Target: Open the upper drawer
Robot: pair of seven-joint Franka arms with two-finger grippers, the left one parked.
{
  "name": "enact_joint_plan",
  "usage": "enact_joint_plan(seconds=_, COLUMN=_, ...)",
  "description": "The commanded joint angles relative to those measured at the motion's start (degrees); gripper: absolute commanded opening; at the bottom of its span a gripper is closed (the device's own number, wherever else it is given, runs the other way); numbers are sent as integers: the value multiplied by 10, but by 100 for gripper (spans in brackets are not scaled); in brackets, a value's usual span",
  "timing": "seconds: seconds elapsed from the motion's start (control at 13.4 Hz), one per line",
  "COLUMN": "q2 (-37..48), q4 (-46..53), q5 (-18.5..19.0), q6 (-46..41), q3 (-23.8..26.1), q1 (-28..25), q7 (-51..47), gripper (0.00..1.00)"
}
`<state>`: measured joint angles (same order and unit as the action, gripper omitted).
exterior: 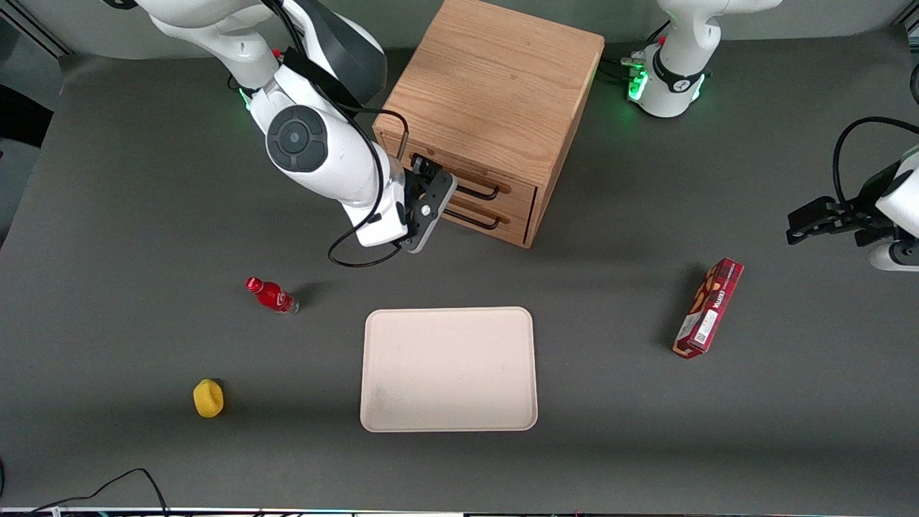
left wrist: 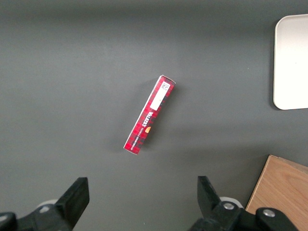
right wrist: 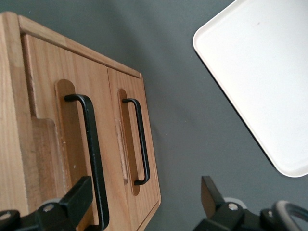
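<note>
The light oak cabinet [exterior: 495,93] stands at the back middle of the table, its two drawers facing the front camera. The upper drawer [exterior: 518,188] looks shut; its thin black bar handle [exterior: 479,192] runs across its front. In the right wrist view the upper drawer [right wrist: 48,86] and its handle [right wrist: 90,144] are close up, with the bottom drawer's handle [right wrist: 142,144] beside them. My gripper [exterior: 434,190] is open just in front of the drawers at the working arm's end of the handles. In the wrist view the gripper [right wrist: 144,192] has one finger [right wrist: 77,199] right beside the upper handle.
A cream tray [exterior: 449,370] lies nearer the front camera than the cabinet. A red bottle [exterior: 271,295] and a yellow object [exterior: 208,398] lie toward the working arm's end. A red box [exterior: 708,307] lies toward the parked arm's end and shows in the left wrist view [left wrist: 149,115].
</note>
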<state>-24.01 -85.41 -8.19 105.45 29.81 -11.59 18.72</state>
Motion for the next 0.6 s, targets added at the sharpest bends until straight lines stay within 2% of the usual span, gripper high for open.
enact_joint_plan(seconds=0.0, q2=-11, q4=-3, q5=10, q6=7, q3=15, q1=-13, q7=5, gripper=100)
enact_joint_plan(seconds=0.3, q2=-20, q4=-13, q5=13, q6=21, q3=15, q1=-25, q7=4, gripper=100)
enact_joint_plan(seconds=0.52, q2=-20, q4=-31, q5=37, q6=29, q3=16, q1=-30, q7=4, gripper=100)
